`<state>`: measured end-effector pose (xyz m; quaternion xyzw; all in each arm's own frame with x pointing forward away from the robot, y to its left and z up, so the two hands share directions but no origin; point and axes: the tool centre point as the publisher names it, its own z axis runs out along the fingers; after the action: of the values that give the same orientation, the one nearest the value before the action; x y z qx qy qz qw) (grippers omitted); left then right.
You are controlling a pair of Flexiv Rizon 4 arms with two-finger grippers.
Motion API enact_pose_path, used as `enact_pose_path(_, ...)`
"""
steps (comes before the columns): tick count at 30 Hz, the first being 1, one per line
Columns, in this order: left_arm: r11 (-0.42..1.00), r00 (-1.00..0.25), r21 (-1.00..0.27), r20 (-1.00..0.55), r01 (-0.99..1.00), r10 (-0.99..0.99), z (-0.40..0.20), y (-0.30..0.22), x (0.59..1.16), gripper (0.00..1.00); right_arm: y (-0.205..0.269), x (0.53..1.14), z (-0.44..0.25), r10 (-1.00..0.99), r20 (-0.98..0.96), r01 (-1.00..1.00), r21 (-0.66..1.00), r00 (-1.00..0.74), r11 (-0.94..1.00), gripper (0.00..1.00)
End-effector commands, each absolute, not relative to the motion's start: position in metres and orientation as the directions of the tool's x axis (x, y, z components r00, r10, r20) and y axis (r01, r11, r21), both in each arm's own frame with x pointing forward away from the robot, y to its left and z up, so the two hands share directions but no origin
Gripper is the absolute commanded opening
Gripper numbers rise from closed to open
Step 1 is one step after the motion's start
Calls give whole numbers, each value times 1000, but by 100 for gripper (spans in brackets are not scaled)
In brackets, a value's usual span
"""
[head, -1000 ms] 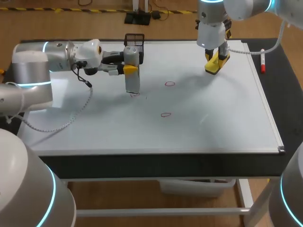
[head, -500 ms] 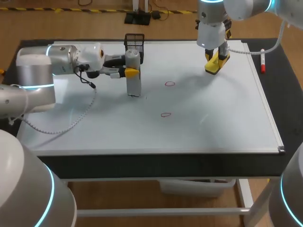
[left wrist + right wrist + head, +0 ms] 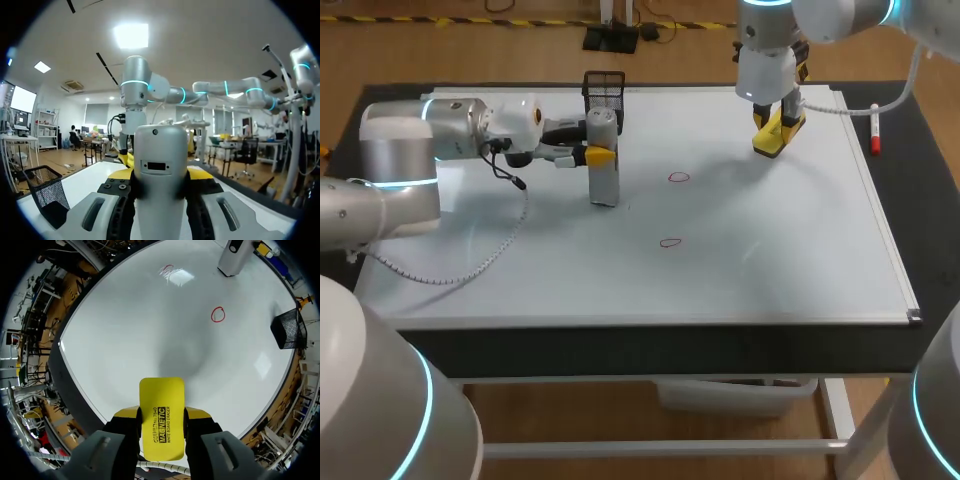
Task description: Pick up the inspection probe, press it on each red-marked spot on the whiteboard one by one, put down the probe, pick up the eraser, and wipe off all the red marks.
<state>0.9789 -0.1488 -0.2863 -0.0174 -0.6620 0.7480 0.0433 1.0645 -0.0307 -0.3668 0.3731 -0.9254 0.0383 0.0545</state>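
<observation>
A grey inspection probe stands upright on the whiteboard, its foot on the left-hand spot. My left gripper is shut on its upper part. In the left wrist view the probe fills the gap between the fingers of the left gripper. Two red marks show on the board to the probe's right. My right gripper hovers over the board's far right, shut on the yellow eraser. From there the red marks and the probe lie to the left.
A black mesh basket stands at the board's far edge, just behind the probe. A red marker lies off the board's right side. A white cable hangs from my left arm over the board's left part.
My left arm has swung the probe slightly right and set it down upright, covering the small red mark seen beneath it before. The right arm has not moved.
</observation>
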Motion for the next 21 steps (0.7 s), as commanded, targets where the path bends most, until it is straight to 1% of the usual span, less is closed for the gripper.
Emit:
enact_pose_path(1, -122, -995, -991, 35, -46, 94, -288, -149, 981, 0, -31, 1065, -364, -687, 133, -696, -32, -714, 717, 0)
enact_pose_path(21, -112, -995, -993, 34, -44, 92, -290, -145, 980, 0, -31, 1065, -364, -687, 133, -696, -32, -714, 717, 0)
